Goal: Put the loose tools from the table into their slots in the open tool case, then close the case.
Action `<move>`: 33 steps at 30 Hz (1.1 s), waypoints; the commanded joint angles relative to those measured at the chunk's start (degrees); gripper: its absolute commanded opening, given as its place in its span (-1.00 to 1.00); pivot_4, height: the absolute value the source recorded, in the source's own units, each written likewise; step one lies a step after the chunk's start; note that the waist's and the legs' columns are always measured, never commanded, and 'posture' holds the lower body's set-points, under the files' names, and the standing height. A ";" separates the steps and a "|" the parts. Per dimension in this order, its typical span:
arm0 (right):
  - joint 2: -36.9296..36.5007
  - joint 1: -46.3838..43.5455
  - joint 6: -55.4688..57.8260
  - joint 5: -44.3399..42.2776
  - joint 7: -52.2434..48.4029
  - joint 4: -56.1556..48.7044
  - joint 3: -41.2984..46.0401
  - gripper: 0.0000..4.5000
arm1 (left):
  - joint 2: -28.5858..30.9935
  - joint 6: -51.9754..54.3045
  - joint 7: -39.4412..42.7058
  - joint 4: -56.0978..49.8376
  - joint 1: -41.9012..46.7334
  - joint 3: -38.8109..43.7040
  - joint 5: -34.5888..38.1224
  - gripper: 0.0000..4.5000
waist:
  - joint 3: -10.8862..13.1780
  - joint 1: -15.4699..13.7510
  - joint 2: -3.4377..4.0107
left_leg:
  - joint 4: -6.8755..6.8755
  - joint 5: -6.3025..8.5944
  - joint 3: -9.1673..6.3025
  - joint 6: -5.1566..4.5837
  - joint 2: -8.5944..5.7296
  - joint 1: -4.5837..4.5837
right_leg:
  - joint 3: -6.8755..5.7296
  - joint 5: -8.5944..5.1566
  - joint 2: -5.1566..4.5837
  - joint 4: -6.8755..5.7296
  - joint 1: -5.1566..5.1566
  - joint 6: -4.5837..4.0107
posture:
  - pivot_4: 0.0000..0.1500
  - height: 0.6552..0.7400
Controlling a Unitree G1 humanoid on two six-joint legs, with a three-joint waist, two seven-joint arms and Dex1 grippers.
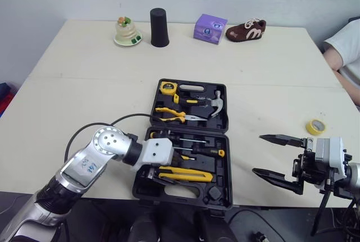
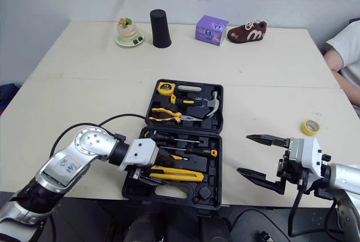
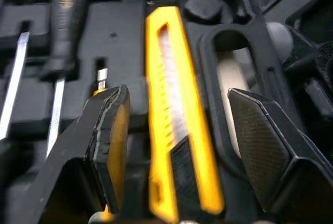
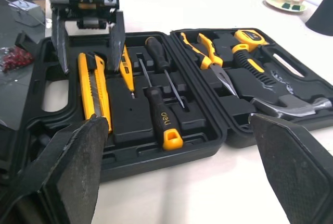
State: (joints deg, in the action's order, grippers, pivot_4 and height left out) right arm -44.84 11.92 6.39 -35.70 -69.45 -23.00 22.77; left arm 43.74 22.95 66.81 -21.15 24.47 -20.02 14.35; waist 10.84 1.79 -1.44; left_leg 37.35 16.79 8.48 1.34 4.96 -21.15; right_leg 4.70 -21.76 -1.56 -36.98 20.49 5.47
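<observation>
Utility knife (image 1: 188, 175): slotted in the near half of the open tool case (image 1: 227, 119), long axis parallel to the tabletop's front edge. My left gripper (image 3: 179, 96) straddles it, fingers apart. Also cased: screwdrivers (image 1: 211, 152), pliers (image 1: 174, 116), hammer (image 1: 214, 102). My right gripper (image 1: 259, 153) is spread wide, right of the case.

1 tool case (image 1: 180, 192) lies open on the worktop (image 1: 84, 84). In it I count 1 tape measure (image 1: 167, 88), 1 pair of pliers (image 1: 171, 115), 1 hammer (image 1: 215, 102), 1 yellow utility knife (image 1: 185, 173), 2 black-handled screwdrivers (image 4: 162, 122) and 1 slim yellow screwdriver (image 4: 125, 66). Loose on the worktop sit 1 roll of yellow tape (image 1: 316, 126), 1 black cup (image 1: 159, 28), 1 purple box (image 1: 210, 28), 1 brown shoe (image 1: 246, 31) and 1 toy cake (image 1: 126, 31).
</observation>
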 commanded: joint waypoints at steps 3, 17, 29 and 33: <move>0.36 -0.06 -1.09 -0.16 0.05 0.10 0.25 1.00 | -5.47 -5.00 -1.51 1.16 0.17 5.89 4.49 0.40 | 0.00 -0.05 0.00 | 0.04 0.00 0.00 -0.01 -0.01 -0.03 | -0.01 0.00 0.00 -0.02 0.00 0.01 | 1.00 1.00; 0.94 1.16 -3.34 1.24 -1.70 3.17 -0.16 1.00 | -7.43 -7.68 -1.28 2.46 -5.91 -0.14 -0.71 -0.98 | 0.00 0.03 0.00 | 0.07 -0.02 0.01 -0.04 -0.04 0.00 | 0.02 0.03 0.01 -0.06 -0.02 0.06 | 1.00 1.00; 0.76 1.50 -4.44 1.43 -2.59 4.42 -0.02 1.00 | -8.25 -5.60 -5.90 6.06 -7.03 -3.25 -6.31 -0.98 | -0.02 0.01 0.00 | 0.08 -0.08 0.01 -0.15 -0.05 0.08 | 0.07 0.12 -0.05 -0.06 -0.11 0.16 | 1.00 1.00; 0.84 1.48 -4.72 1.48 -2.48 4.61 -0.18 1.00 | -6.76 -2.31 -6.64 8.05 -8.07 -5.15 -8.29 -0.98 | -0.17 0.02 -0.01 | 0.06 -0.08 0.00 -0.17 -0.06 0.15 | 0.06 0.16 -0.11 -0.05 -0.19 0.17 | 1.00 1.00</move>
State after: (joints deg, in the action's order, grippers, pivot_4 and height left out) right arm -44.15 13.11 2.50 -33.88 -71.80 -17.72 22.30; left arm 35.06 17.32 61.65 -17.06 18.19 -23.09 10.98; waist 10.67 1.81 -1.44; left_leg 37.40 16.70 8.48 1.17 4.90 -20.94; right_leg 4.76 -21.60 -1.67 -37.01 20.24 5.63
